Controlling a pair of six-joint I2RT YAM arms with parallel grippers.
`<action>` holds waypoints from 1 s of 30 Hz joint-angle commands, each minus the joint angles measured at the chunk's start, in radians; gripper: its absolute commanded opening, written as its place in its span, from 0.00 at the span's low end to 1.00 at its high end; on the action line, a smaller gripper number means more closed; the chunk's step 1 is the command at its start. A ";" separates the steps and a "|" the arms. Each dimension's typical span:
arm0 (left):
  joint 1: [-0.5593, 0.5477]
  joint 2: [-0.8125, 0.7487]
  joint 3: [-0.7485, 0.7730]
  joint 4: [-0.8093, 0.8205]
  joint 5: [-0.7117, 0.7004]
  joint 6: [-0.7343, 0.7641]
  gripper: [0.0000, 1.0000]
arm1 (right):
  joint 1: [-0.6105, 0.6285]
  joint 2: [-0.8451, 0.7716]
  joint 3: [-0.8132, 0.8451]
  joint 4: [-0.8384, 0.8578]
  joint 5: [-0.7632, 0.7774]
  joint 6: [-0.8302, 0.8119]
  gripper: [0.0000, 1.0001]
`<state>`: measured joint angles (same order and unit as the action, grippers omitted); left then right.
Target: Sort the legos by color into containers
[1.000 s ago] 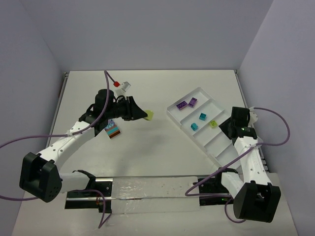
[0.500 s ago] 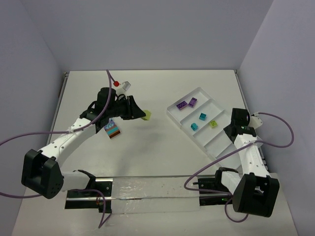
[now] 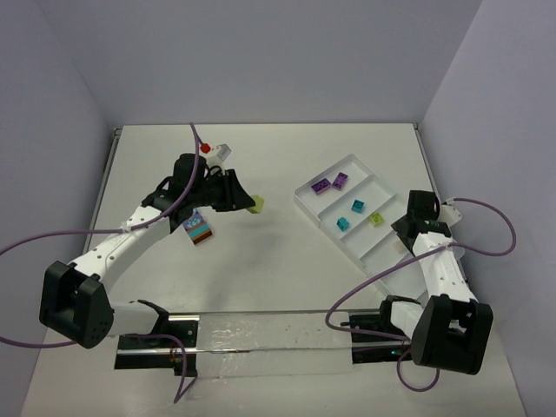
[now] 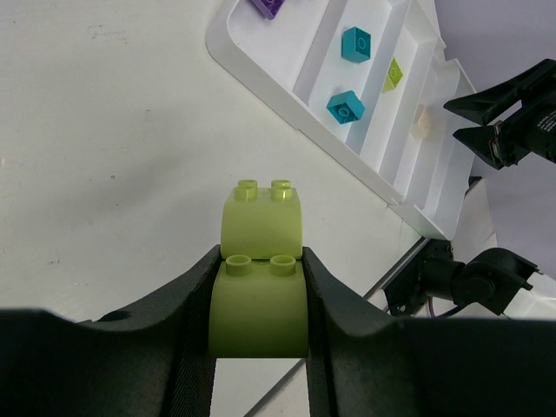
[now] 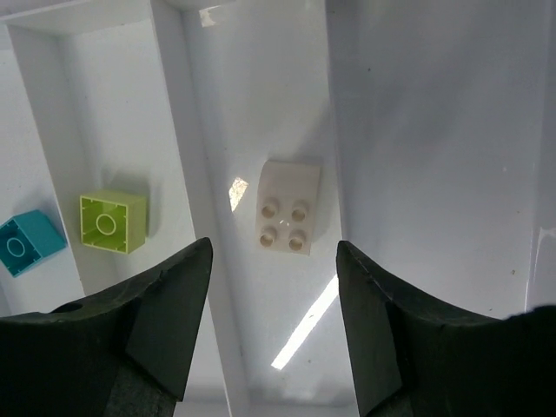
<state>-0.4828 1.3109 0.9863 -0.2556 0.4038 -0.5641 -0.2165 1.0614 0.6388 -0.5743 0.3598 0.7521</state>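
My left gripper [image 4: 259, 291] is shut on two stacked lime green legos [image 4: 261, 313] and holds them above the table left of the containers; from above they show at the lime legos [image 3: 254, 205]. The white tray [image 3: 306, 208] has two purple legos [image 3: 322, 185], two teal legos [image 3: 357, 206] and one lime lego [image 3: 375, 219]. My right gripper [image 5: 274, 252] hangs open over a compartment where a cream lego [image 5: 289, 217] lies free, studs up. A lime lego [image 5: 114, 221] sits one compartment over. A multicoloured clump [image 3: 200, 229] lies beside the left arm.
A clear strip on a rail [image 3: 261, 334] runs along the near edge between the arm bases. Purple cables [image 3: 486, 252] loop out from both arms. Walls close in the table at the back and on both sides. The tray lies diagonally at the right.
The right gripper has opened wider and its arm has drawn slightly back along the tray. The left gripper with the lime legos has barely shifted.
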 commanded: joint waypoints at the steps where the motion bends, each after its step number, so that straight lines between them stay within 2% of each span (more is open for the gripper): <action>1: 0.000 -0.003 0.058 0.001 0.000 -0.001 0.00 | -0.007 -0.045 0.013 0.049 0.010 -0.035 0.67; 3: 0.000 -0.009 0.070 -0.007 0.008 0.000 0.00 | -0.007 -0.074 0.027 0.048 -0.010 -0.059 0.66; 6: 0.000 -0.010 0.089 0.004 0.065 0.005 0.00 | -0.001 -0.113 0.053 0.071 -0.131 -0.142 0.65; 8: 0.000 -0.004 0.096 0.032 0.158 0.013 0.00 | 0.011 -0.147 0.074 0.094 -0.240 -0.199 0.65; 12: 0.000 0.023 0.071 0.133 0.329 0.018 0.00 | 0.098 -0.189 0.095 0.200 -0.571 -0.218 0.68; 15: 0.000 0.050 0.070 0.183 0.421 0.018 0.00 | 0.252 -0.172 0.108 0.343 -0.790 -0.219 0.71; 19: 0.000 0.043 0.063 0.230 0.519 0.028 0.00 | 0.487 -0.104 0.183 0.426 -0.969 -0.293 0.73; 20: 0.000 0.036 0.060 0.235 0.531 0.033 0.00 | 0.509 -0.096 0.192 0.444 -1.015 -0.302 0.73; 21: 0.000 0.029 0.058 0.243 0.544 0.037 0.00 | 0.524 -0.088 0.197 0.484 -1.095 -0.307 0.73; 27: -0.002 -0.043 0.034 0.294 0.636 0.048 0.00 | 0.546 -0.066 0.182 0.643 -1.318 -0.271 0.72; 30: -0.002 -0.058 0.028 0.304 0.643 0.047 0.00 | 0.551 -0.053 0.194 0.657 -1.359 -0.273 0.70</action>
<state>-0.4828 1.3122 1.0126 -0.0463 0.9706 -0.5392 0.3284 0.9933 0.7892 -0.0358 -0.8339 0.4850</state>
